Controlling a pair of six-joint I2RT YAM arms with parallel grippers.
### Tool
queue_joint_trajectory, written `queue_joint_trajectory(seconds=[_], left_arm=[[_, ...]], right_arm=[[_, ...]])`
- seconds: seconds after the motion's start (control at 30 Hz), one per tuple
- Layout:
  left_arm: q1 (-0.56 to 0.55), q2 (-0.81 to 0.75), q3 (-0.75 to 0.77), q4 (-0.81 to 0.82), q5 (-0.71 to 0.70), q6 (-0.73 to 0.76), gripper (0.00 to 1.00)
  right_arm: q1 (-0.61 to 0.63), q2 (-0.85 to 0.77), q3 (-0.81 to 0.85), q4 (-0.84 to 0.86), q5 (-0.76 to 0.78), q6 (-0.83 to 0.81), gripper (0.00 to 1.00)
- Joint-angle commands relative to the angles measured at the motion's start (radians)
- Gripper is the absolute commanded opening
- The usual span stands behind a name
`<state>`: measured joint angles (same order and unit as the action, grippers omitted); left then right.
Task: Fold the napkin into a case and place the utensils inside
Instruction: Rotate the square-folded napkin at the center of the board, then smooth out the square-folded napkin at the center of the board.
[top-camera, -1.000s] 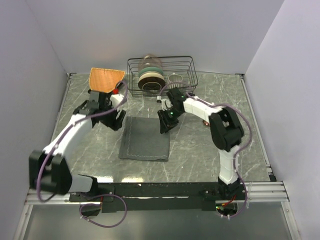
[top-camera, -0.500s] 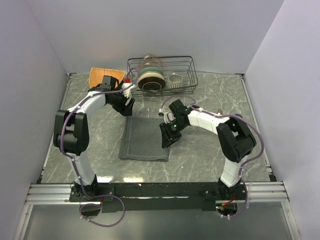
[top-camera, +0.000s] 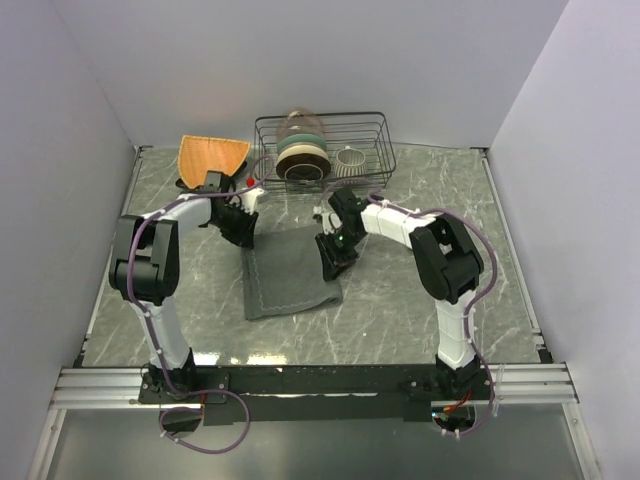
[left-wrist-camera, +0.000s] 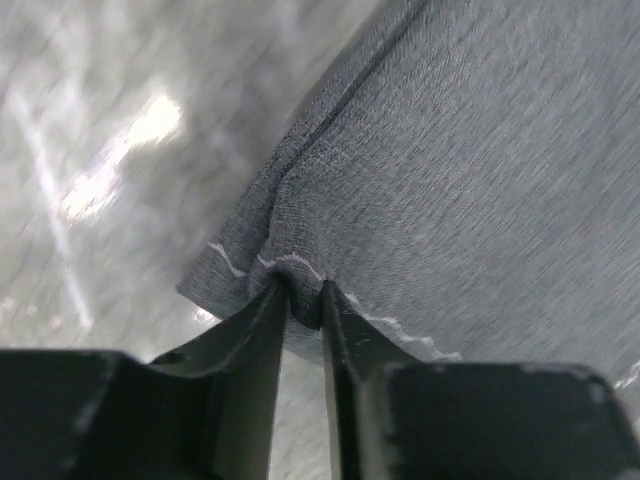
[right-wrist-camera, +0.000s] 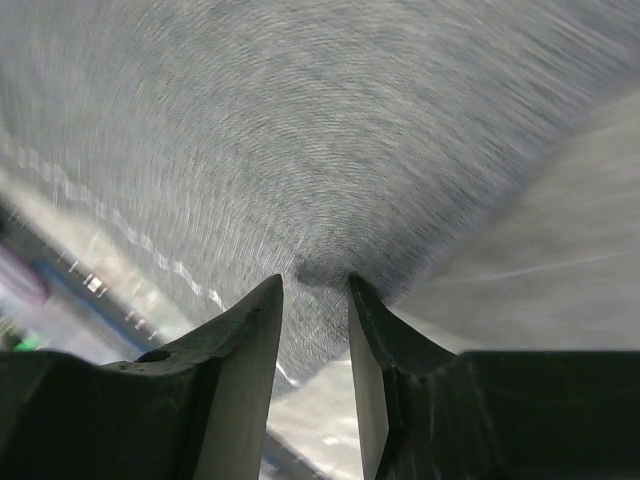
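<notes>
Back of marble table: wire rack holds stacked dishes on edge and white ribbed cup beside them. The orange mat lies left of rack, just behind left arm. The napkin is mid-table in front of rack, near-right corner curled up. The left gripper pinches napkin's far-left corner. The right gripper is part open at its right edge. Both arms reach in from either side of the cloth.
</notes>
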<state>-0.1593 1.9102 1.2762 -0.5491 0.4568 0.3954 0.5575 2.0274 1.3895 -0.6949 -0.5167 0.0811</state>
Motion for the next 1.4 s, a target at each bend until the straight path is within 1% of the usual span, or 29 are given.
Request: queue_joint_trajectory(seconds=[0.0, 0.03, 0.1, 0.13, 0.17, 0.23, 0.27, 0.3, 0.33, 0.37, 0.4, 0.43, 0.47, 0.53, 0.57, 0.63, 0.67, 0.77, 0.87, 0.97, 1.03, 1.13, 1.23, 1.37], left_arm=[[0.055, -0.063, -0.034, 0.025, 0.025, -0.072, 0.25], [0.060, -0.071, -0.043, 0.025, 0.034, -0.082, 0.27], [0.075, -0.109, -0.080, 0.038, 0.054, -0.131, 0.36], [0.086, -0.123, -0.092, 0.047, 0.066, -0.151, 0.48], [0.114, -0.138, -0.109, 0.052, 0.080, -0.179, 0.53], [0.148, -0.207, -0.118, 0.049, 0.170, -0.167, 0.65], [0.156, -0.236, -0.126, 0.041, 0.201, -0.103, 0.67], [0.156, -0.308, -0.130, 0.029, 0.257, -0.051, 0.68], [0.156, -0.348, -0.141, 0.002, 0.290, 0.010, 0.70], [0.156, -0.388, -0.167, -0.014, 0.321, 0.133, 0.70], [0.152, -0.455, -0.184, -0.024, 0.339, 0.188, 0.70], [0.139, -0.482, -0.213, -0.038, 0.353, 0.247, 0.70], [0.103, -0.505, -0.227, -0.119, 0.359, 0.423, 0.70], [0.061, -0.557, -0.286, -0.187, 0.355, 0.599, 0.70], [0.026, -0.572, -0.311, -0.234, 0.356, 0.758, 0.70], [-0.014, -0.603, -0.371, -0.238, 0.353, 0.861, 0.68], [-0.064, -0.608, -0.386, -0.229, 0.324, 0.910, 0.67], [-0.146, -0.580, -0.406, -0.206, 0.280, 0.971, 0.62], [-0.201, -0.528, -0.411, -0.201, 0.250, 1.022, 0.57], [-0.232, -0.496, -0.425, -0.143, 0.214, 1.046, 0.53], [-0.240, -0.479, -0.431, -0.114, 0.198, 1.063, 0.52], [-0.247, -0.458, -0.429, -0.117, 0.186, 1.122, 0.51], [-0.247, -0.444, -0.439, -0.112, 0.184, 1.203, 0.50], [-0.253, -0.412, -0.439, -0.097, 0.194, 1.232, 0.49]], right_arm=[[-0.056, 0.080, 0.159, -0.021, 0.210, -0.131, 0.41], [-0.057, 0.102, 0.189, -0.034, 0.219, -0.150, 0.40], [-0.057, 0.120, 0.265, -0.048, 0.230, -0.206, 0.40], [-0.057, 0.132, 0.288, -0.064, 0.215, -0.222, 0.40], [-0.059, 0.134, 0.305, -0.077, 0.166, -0.248, 0.40], [-0.059, 0.119, 0.344, -0.126, 0.098, -0.267, 0.42], [-0.061, 0.102, 0.342, -0.139, 0.060, -0.279, 0.43], [-0.059, 0.052, 0.318, -0.146, 0.009, -0.284, 0.44], [-0.059, 0.021, 0.300, -0.146, -0.020, -0.285, 0.45], [-0.062, -0.013, 0.277, -0.144, -0.043, -0.279, 0.45], [-0.064, -0.077, 0.234, -0.138, -0.077, -0.271, 0.48], [-0.071, -0.108, 0.211, -0.134, -0.088, -0.261, 0.51], [-0.076, -0.134, 0.186, -0.126, -0.098, -0.235, 0.52], [-0.093, -0.202, 0.117, -0.112, -0.115, -0.212, 0.53], [-0.111, -0.216, 0.097, -0.110, -0.114, -0.195, 0.53], [-0.137, -0.236, 0.046, -0.112, -0.117, -0.187, 0.53], [-0.169, -0.239, 0.033, -0.106, -0.117, -0.172, 0.53], [-0.217, -0.234, 0.009, -0.098, -0.126, -0.155, 0.59], [-0.254, -0.210, 0.025, -0.098, -0.134, -0.150, 0.61], [-0.265, -0.179, 0.045, -0.097, -0.146, -0.132, 0.61], [-0.266, -0.170, 0.042, -0.080, -0.157, -0.118, 0.61], [-0.269, -0.162, 0.052, -0.078, -0.146, -0.092, 0.61], [-0.278, -0.162, 0.054, -0.077, -0.135, -0.083, 0.61], [-0.280, -0.165, 0.040, -0.080, -0.123, -0.089, 0.61]])
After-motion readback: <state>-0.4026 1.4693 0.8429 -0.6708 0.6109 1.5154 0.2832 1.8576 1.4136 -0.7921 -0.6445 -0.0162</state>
